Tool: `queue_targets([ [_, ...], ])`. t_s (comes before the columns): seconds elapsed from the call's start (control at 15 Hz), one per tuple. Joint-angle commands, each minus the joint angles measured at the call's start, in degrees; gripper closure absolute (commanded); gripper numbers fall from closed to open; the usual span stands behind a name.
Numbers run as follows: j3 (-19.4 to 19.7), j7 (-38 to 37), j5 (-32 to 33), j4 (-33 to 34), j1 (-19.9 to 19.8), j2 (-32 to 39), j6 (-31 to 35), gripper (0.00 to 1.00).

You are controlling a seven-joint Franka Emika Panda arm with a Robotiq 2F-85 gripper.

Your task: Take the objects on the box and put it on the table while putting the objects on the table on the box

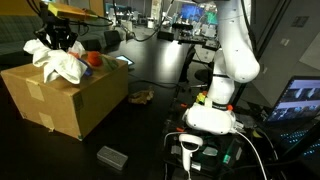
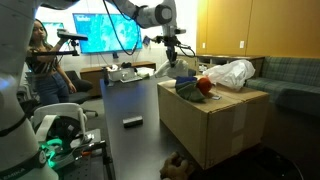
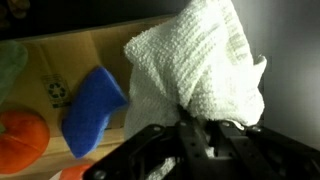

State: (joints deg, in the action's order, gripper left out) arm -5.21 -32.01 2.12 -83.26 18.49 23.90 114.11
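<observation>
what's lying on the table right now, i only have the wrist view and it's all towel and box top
observer: a small grey block lies on the table in front of the box, apart from it.
operator: anything else down there
observer: a brown item lies on the table beside the box, on the side toward the robot base; it is too small to name.
</observation>
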Motion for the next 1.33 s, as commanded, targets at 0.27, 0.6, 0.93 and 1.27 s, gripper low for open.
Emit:
queue_targets([
  [0.27,-1.9,4.2,0.0,-10.9,-0.7,-12.4,2.2,0.95],
  [0.6,-3.5,14.2,-3.4,-20.8,-2.8,-18.7,2.3,0.95],
  [0.93,-3.6,19.4,-6.7,-33.1,-4.8,-24.7,4.7,0.95],
  [1.27,-3.2,23.0,-11.1,-45.8,-6.7,-28.8,10.4,0.95],
])
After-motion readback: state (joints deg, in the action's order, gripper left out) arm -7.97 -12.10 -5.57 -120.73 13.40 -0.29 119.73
